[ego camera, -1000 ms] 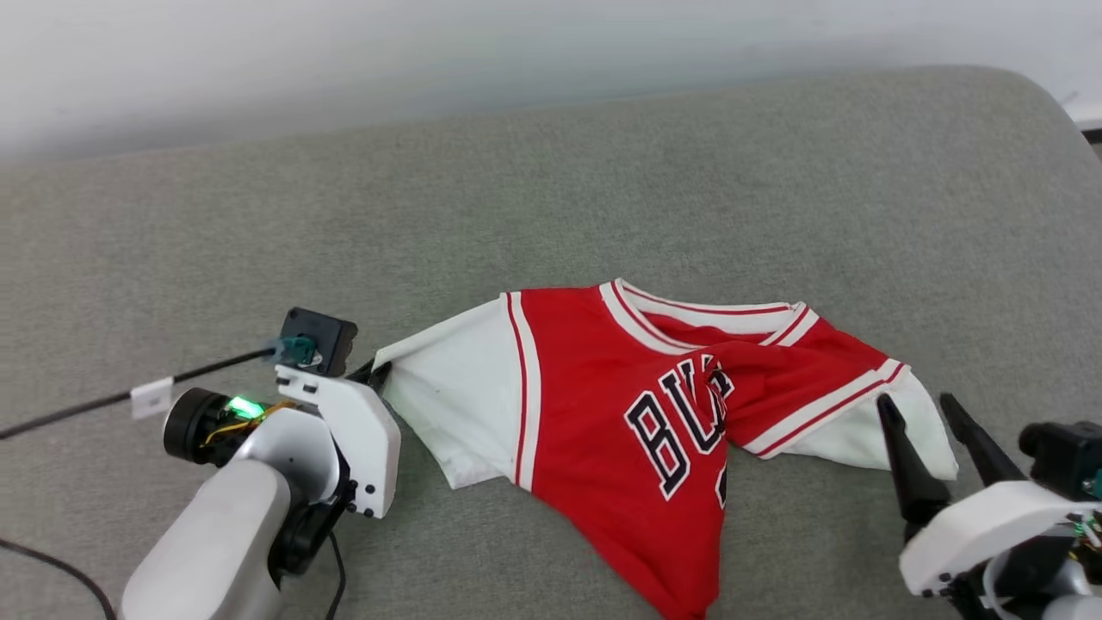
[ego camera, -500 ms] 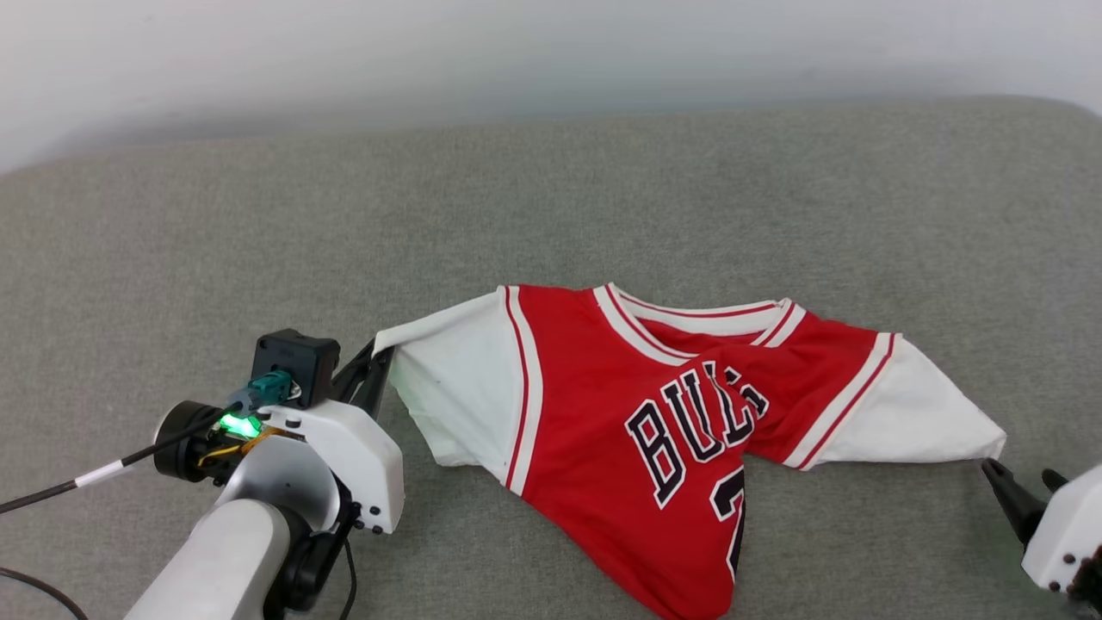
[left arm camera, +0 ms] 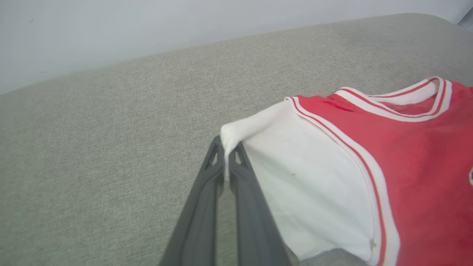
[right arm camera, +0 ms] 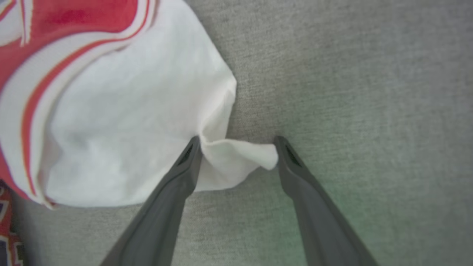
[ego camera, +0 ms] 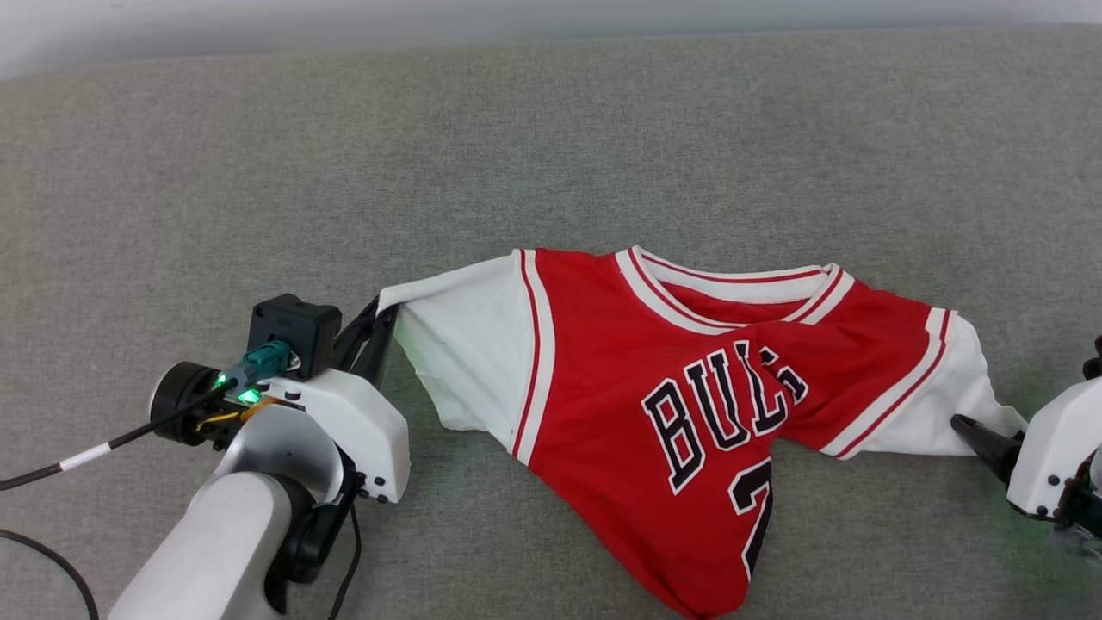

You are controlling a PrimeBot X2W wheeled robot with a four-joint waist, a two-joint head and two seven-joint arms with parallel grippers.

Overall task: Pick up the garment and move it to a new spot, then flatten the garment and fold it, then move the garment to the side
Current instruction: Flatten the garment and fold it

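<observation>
Garment: red basketball jersey with white short sleeves, mid-frame in head view on grey woven-fabric surface, long axis left-right. Left wrist view: left gripper pinched on one sleeve's tip. Right wrist view: right gripper wide, other sleeve's corner between its fingers, ungripped; I'd close here.

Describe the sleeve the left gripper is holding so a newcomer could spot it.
On the grey padded surface lies a red jersey with two white sleeves. The held sleeve is the one at the robot's left, its tip pinched in the shut left gripper. The other sleeve only lies between the right gripper's open fingers.
</observation>
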